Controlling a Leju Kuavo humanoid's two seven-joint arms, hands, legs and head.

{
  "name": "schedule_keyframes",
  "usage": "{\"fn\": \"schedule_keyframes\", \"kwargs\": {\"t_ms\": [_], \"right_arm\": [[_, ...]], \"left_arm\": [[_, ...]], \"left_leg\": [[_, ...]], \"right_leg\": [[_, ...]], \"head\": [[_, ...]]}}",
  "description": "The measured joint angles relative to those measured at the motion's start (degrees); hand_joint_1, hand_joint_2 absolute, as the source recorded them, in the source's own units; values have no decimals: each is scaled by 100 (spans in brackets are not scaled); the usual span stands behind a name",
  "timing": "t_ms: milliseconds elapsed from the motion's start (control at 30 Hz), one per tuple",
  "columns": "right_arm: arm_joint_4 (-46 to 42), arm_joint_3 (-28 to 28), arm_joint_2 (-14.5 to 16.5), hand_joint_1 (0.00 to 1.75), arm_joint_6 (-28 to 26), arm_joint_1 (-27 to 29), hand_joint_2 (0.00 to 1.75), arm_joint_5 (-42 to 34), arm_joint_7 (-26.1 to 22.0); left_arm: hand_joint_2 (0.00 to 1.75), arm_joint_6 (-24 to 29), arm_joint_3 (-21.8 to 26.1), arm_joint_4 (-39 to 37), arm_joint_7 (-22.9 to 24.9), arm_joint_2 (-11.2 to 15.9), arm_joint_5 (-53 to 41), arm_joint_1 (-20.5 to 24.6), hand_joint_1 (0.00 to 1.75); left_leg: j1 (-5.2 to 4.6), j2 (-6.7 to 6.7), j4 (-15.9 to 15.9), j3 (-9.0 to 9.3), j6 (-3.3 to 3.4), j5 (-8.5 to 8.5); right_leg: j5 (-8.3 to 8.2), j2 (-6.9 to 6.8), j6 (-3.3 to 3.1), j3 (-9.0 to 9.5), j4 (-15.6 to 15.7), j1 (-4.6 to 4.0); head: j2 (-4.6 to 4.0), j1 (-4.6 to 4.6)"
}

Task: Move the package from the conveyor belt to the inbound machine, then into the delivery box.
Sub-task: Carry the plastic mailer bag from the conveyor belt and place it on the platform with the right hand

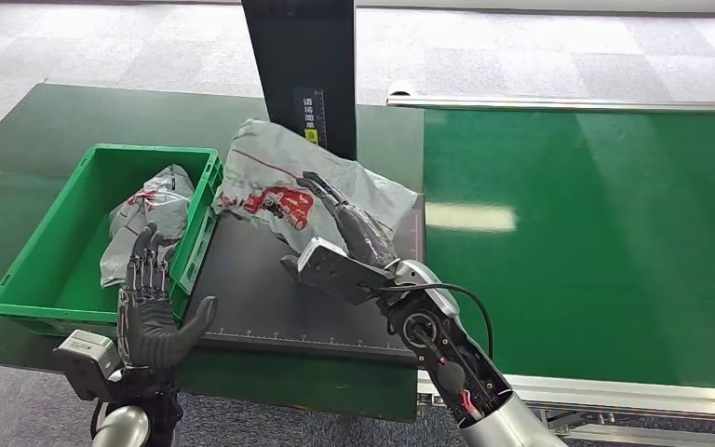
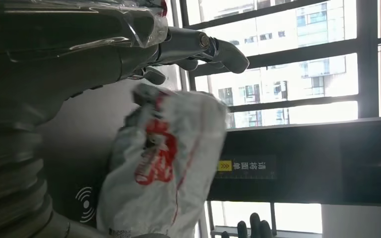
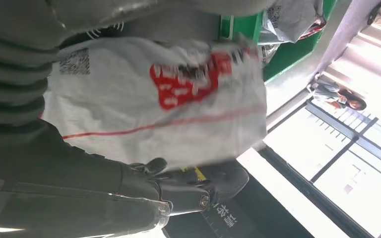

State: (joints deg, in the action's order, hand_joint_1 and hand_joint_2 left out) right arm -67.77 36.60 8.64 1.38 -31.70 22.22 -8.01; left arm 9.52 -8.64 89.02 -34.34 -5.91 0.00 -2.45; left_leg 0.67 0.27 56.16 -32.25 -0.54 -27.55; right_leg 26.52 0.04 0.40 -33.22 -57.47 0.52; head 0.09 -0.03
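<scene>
The black upright column of the inbound machine [image 1: 303, 65] carries a small label [image 1: 309, 116] with white Chinese characters above a yellow square; in the left wrist view that label [image 2: 245, 166] reads "请将面单" beside the yellow patch with arrow marks. The grey plastic mailer package [image 1: 284, 182] bears a red printed logo [image 1: 279, 205], too crumpled to read, and a black QR-type code [image 3: 74, 62] on its pale side. A white wireless-wave symbol [image 2: 85, 203] and a white ruler scale [image 1: 298, 332] stand on the machine's dark flat platform [image 1: 242, 279].

Bright window glare, blurred wrist views
</scene>
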Motion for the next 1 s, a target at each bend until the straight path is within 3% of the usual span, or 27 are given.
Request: {"fn": "schedule_keyframes", "kwargs": {"t_ms": [700, 800, 1000], "right_arm": [[56, 132, 55, 0, 128, -164, 0, -137, -35], [56, 133, 86, 0, 96, -171, 0, -261, -164], [-86, -131, 128, 0, -218, -25, 0, -884, -891]], "left_arm": [[175, -247, 97, 59, 206, -134, -429, 29, 0], [175, -109, 86, -8, 507, -140, -1181, 149, 0], [175, 1073, -149, -813, 1007, -127, -3577, 981, 0]], "left_leg": [[0, 1, 0, 1, 0, 0], [0, 0, 1, 1, 0, 0], [0, -4, 4, 4, 2, 4]], "right_leg": [[0, 0, 0, -1, 0, 0], [0, 0, 0, -4, 0, 0], [-2, -3, 0, 0, 1, 0]], "head": [[0, -2], [0, -1], [0, -1]]}}
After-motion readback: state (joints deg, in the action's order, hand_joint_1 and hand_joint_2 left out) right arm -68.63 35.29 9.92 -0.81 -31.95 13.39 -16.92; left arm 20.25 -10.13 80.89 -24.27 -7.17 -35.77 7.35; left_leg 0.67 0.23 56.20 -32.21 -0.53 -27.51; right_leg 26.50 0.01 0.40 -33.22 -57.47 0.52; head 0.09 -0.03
